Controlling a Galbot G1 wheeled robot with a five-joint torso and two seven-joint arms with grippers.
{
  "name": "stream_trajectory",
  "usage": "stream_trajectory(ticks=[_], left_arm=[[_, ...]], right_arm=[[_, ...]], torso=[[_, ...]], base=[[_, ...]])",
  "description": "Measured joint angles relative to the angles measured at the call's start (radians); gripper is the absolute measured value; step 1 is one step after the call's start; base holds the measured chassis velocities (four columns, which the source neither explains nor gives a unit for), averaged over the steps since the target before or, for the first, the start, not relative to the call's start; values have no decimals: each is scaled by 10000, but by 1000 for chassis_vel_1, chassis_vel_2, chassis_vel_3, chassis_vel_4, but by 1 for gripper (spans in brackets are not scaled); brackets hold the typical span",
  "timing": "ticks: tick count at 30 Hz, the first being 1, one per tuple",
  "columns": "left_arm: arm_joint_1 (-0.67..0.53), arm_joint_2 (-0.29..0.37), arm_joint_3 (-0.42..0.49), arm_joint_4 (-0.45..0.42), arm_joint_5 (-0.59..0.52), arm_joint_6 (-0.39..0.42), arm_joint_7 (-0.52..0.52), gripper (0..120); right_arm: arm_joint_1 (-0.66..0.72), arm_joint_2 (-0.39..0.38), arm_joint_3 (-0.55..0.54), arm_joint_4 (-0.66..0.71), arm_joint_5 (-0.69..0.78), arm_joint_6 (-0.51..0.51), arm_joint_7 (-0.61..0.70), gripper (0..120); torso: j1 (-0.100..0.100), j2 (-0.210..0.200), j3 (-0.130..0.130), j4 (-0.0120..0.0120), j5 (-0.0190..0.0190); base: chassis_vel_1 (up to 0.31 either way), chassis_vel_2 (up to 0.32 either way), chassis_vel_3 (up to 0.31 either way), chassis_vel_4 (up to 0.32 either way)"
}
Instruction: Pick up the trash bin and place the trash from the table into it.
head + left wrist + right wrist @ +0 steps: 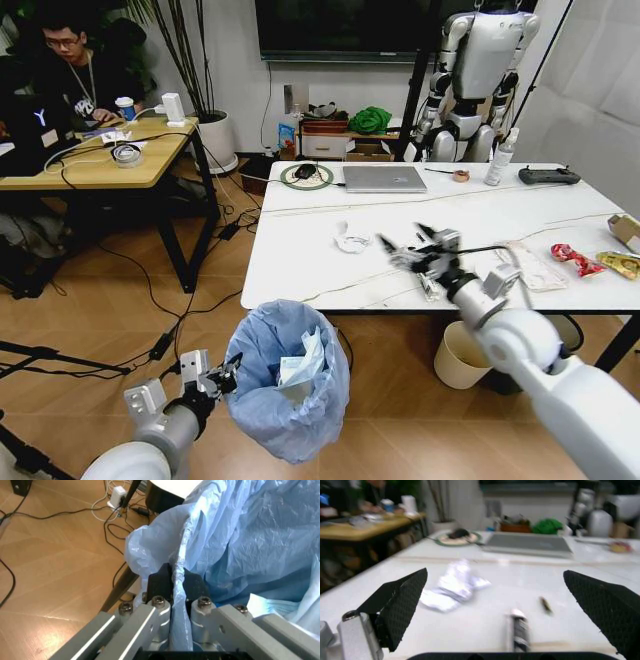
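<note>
The trash bin [288, 385], lined with a crinkly light-blue bag, stands on the wood floor before the table's [300, 262] front left corner. My left gripper [229, 378] is shut on the bag's twisted rim [182, 543], its fingers [161, 578] pinching the plastic. White and bluish tissues [300, 366] lie inside. My right gripper [402, 238] hovers open over the table, fingers [402, 600] spread wide, with a crumpled white tissue [352, 238] [452, 587] just beyond them. A clear package [535, 268], red wrapper [575, 260], yellow wrapper [622, 264] and brown bag [626, 229] lie at the right.
A small tube [520, 630] lies on the table under the right gripper. A grey laptop [385, 178], black controller [548, 176] and spray bottle [500, 158] stand along the far edge. A cream bucket [458, 357] sits under the table. A wooden desk [100, 165] stands left, with cables across the floor.
</note>
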Motion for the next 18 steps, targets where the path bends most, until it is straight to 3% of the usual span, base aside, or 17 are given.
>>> stream_trajectory(ticks=[3,18], left_arm=[[0,3,-6,-45,14,0,0,0],[124,-65,-69,-80,137,-23,20,0]], right_arm=[[-345,-23,459,-257,85,-1111,228,100],[-307,238,219,-561,1359,-3294,562,100]], torso=[[0,0,0,0,0],[0,0,-1,3,-4]], base=[[0,0,0,0],[0,0,0,0]])
